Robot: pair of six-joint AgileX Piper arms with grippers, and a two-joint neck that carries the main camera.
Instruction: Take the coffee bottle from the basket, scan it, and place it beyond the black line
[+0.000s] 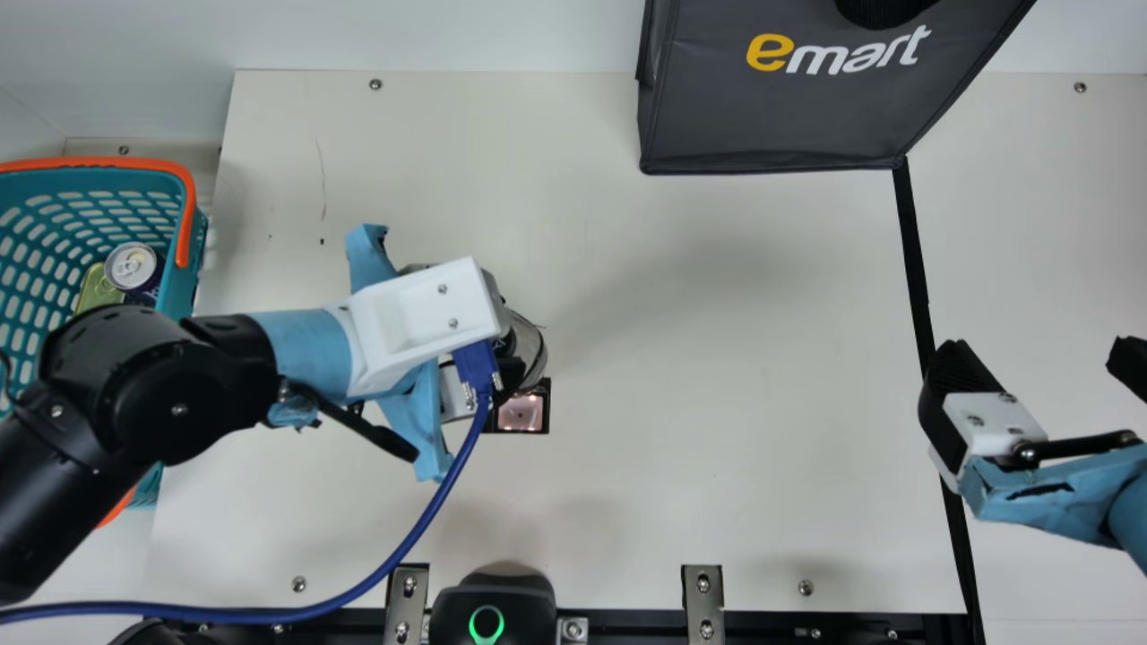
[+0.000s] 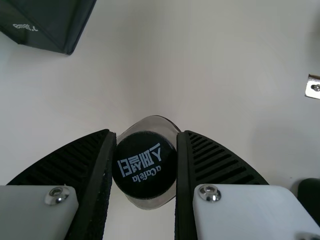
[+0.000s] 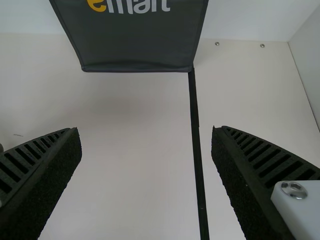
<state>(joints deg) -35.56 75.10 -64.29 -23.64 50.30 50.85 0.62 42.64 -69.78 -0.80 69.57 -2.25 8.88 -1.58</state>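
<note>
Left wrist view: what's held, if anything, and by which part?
The left claw holds the coffee bottle at its capped end, with the black cap between the claw's two fingers.

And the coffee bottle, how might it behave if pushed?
The coffee bottle may be slippery, given its shiny, smooth-looking wall. That wall curves out past the black cap, so it could roll if laid down.

Black cap [image 2: 145, 186], seemingly clear coffee bottle [image 1: 529, 346]

Over the basket [image 1: 185, 288], my left arm [image 1: 179, 394] is black, pale blue and screwed white, with a blue cable [image 1: 428, 515]. My right arm [image 1: 1057, 497] has pale blue too.
</note>
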